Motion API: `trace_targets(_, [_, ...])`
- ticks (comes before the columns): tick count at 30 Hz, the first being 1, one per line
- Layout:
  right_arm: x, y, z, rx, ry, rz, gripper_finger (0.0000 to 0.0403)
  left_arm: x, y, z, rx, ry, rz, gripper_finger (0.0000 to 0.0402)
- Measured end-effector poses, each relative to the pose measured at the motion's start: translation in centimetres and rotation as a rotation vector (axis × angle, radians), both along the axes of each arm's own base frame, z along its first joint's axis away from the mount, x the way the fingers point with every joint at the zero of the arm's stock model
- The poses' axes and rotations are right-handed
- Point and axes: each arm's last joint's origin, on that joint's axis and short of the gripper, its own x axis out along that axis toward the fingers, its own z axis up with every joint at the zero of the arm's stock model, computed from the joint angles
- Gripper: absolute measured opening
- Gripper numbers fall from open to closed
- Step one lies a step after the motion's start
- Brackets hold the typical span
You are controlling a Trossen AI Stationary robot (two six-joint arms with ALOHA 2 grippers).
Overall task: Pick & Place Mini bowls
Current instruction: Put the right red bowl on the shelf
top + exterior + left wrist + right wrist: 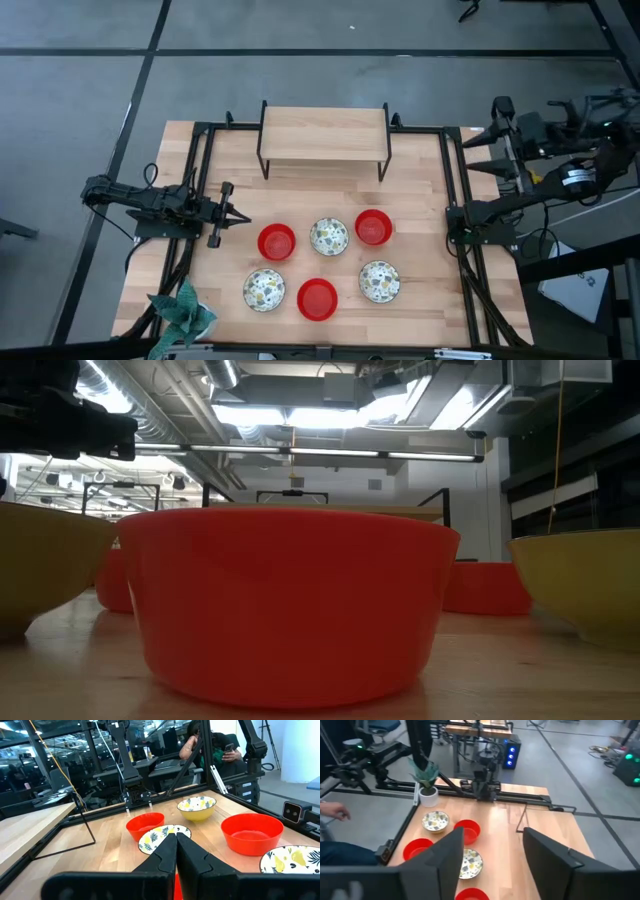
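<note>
jaws first: the left gripper (pixel 243 215) has its two fingers pressed tight together on nothing, pointing from the left edge toward the bowls, while the right gripper (pixel 492 852), pulled back at the right edge of the table, stands spread wide and empty in its own wrist view. going from large to small, the wooden table (pixel 420 190) carries a low wooden shelf (pixel 324 132) at its far side, a teal-green leafy plant (pixel 183 307) at its near left corner, and the six mini bowls grouped in two rows at the near middle. the far row runs red bowl (pixel 277 241), patterned bowl (pixel 329 236), second red bowl (pixel 373 227); the near row runs second patterned bowl (pixel 264 290), third red bowl (pixel 318 299), third patterned bowl (pixel 380 281). none of the six is stacked, and each stands apart from its neighbours, though the gaps look narrow. the bowls appear light, rigid and glossy, so they would likely be slippery and could skate across the wood if nudged sideways; whether they are plastic or ceramic cannot be told, so a gentle set-down seems wise. the best hold is probably the rim, one finger inside the wall and one outside, coming down from above. the leftmost red bowl sits nearest the left gripper and looks the easiest first pick.
</note>
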Motion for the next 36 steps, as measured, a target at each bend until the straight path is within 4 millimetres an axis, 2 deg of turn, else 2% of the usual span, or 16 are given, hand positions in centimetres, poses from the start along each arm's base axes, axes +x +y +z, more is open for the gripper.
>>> trace_targets(6, [0.6, 0.0, -0.1, -0.018, 0.018, 0.005, 0.0248, 0.0, 0.0, 0.0, 0.000, 0.000, 0.000, 0.0004])
trace_targets(10, [1.0, 0.1, -0.5, -0.028, 0.061, 0.014, 0.0261, 0.0, 0.0, 0.0, 0.000, -0.001, 0.000, 0.0004])
trace_targets(22, [2.2, 0.2, -1.5, -0.042, 0.186, 0.018, 0.0263, 0.0, 0.0, 0.0, 0.000, 0.000, 0.000, 0.0004])
trace_targets(29, [4.2, 0.4, -3.1, -0.056, 0.381, 0.020, 0.0263, 0.0, 0.0, 0.0, 0.000, -0.001, 0.000, 0.0004])
trace_targets(36, [6.6, 0.5, -3.8, -0.089, 0.445, 0.022, 0.0263, 0.0, 0.0, 0.0, 0.000, 0.000, 0.000, 0.0004])
